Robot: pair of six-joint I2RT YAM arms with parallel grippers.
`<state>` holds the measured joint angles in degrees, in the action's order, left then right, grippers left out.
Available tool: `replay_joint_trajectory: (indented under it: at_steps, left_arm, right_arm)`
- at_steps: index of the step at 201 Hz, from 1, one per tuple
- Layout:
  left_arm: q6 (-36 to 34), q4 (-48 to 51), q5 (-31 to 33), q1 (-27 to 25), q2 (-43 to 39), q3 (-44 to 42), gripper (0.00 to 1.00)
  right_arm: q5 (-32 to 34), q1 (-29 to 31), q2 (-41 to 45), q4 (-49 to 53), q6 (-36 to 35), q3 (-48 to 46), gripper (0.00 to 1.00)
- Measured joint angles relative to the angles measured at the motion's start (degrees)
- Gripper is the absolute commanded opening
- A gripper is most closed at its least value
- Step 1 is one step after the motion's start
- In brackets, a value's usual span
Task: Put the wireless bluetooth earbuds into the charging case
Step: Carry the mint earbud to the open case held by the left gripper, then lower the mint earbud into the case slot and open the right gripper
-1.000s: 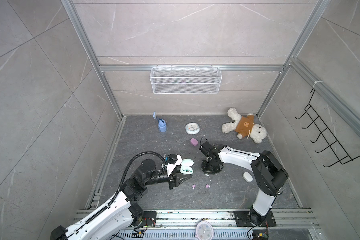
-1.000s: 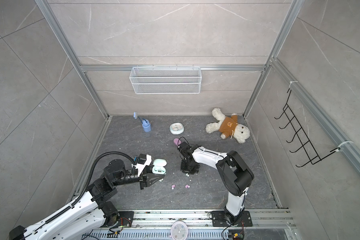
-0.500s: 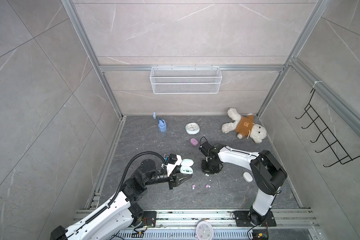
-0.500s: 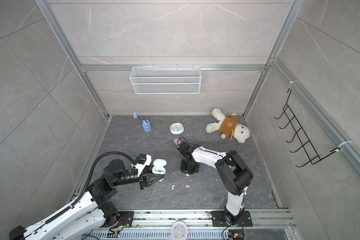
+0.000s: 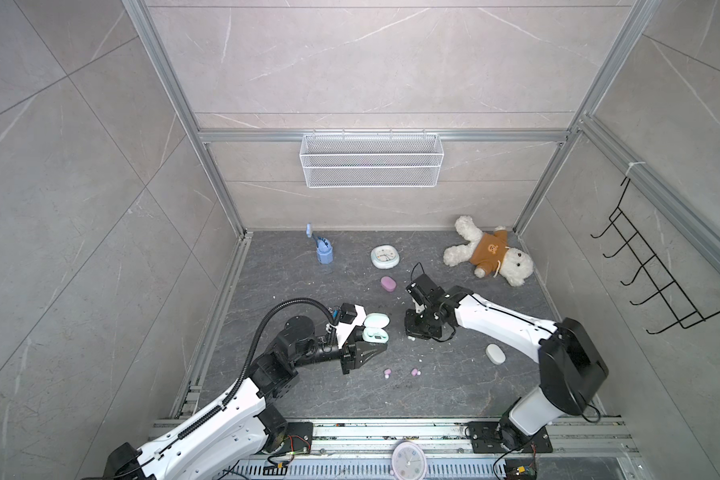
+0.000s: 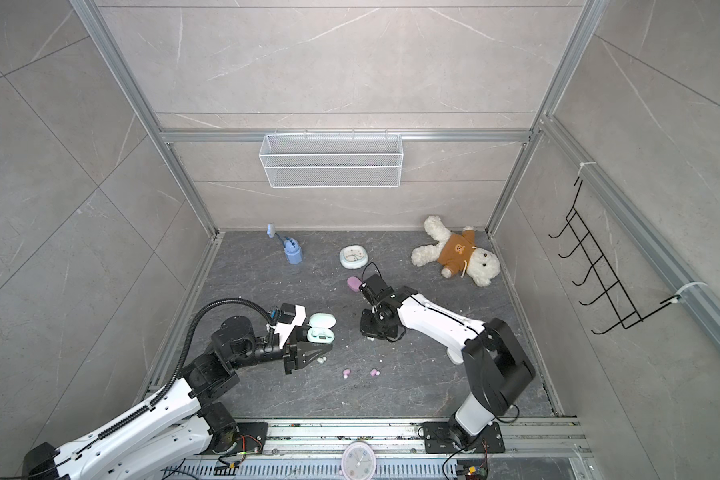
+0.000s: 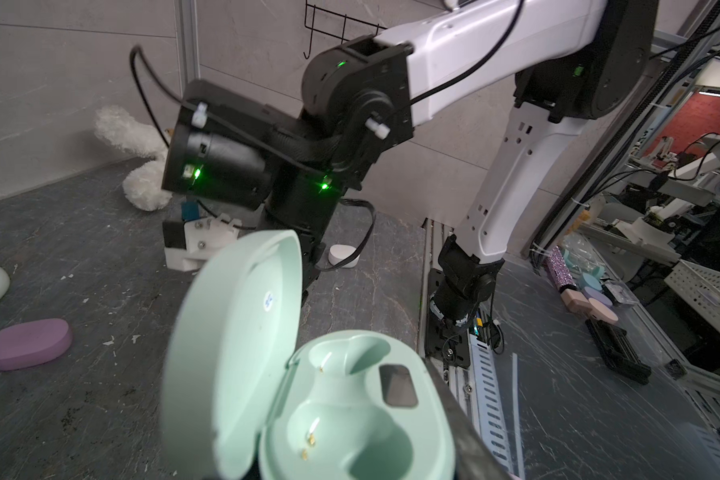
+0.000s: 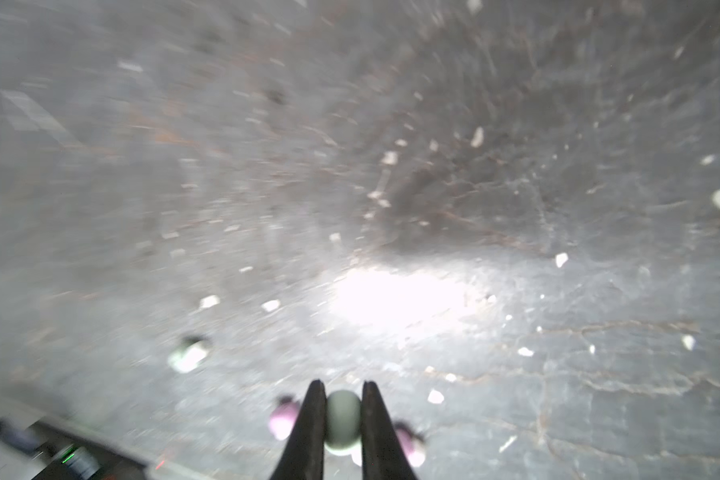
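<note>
Risk: the mint bud [image 8: 341,419], tiny, smooth & rounded, could squirt out of the right hand [image 8: 342,388], whose tips were pinching it low over the desk [image 8: 516,249], near the pink buds [image 8: 282,417]. Blur made the grip depth unclear. A misaligned entry could jam it. The left hand [image 5: 373,340] was clamped on the charging case [image 7: 350,415], lid up, both wells empty.

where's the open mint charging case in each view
In a top view: mint charging case left of centre, by left arm's tip.
In a top view: same spot.
Left wrist: lower middle, lid open.
Right wrist: not in it.
Landmark: pink oval case, absent from right wrist.
</note>
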<state>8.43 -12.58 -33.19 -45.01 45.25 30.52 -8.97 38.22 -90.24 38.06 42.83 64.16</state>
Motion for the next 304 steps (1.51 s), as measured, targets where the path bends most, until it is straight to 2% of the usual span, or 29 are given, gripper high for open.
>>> replay_joint_trajectory:
  at_steps: [44,94,152,207,241,304]
  left_arm:
    - [0.2,-5.7,-0.5,0.5,8.5,1.8,0.16]
    - [0.9,-13.5,-6.2,2.8,19.0,7.7,0.17]
    - [2.6,-21.8,-11.2,3.2,26.6,12.6,0.17]
    - [9.2,-34.2,-16.2,3.5,34.4,14.2,0.17]
    - [11.4,-37.4,-18.6,3.5,34.9,15.2,0.17]
    - [13.4,-39.9,-21.2,3.5,34.7,15.7,0.17]
  right_arm:
    - [-4.9,-0.9,14.5,-1.5,-0.5,-0.1,0.12]
    - [-9.4,-3.2,25.3,1.3,-2.9,4.3,0.13]
    - [-15.8,-5.2,27.3,4.6,-5.2,13.4,0.12]
    - [-23.3,-5.4,27.2,3.7,-5.4,15.9,0.11]
    - [-26.0,-5.4,26.1,2.7,-5.6,16.0,0.11]
    - [-26.4,-5.4,25.2,1.9,-5.6,16.0,0.11]
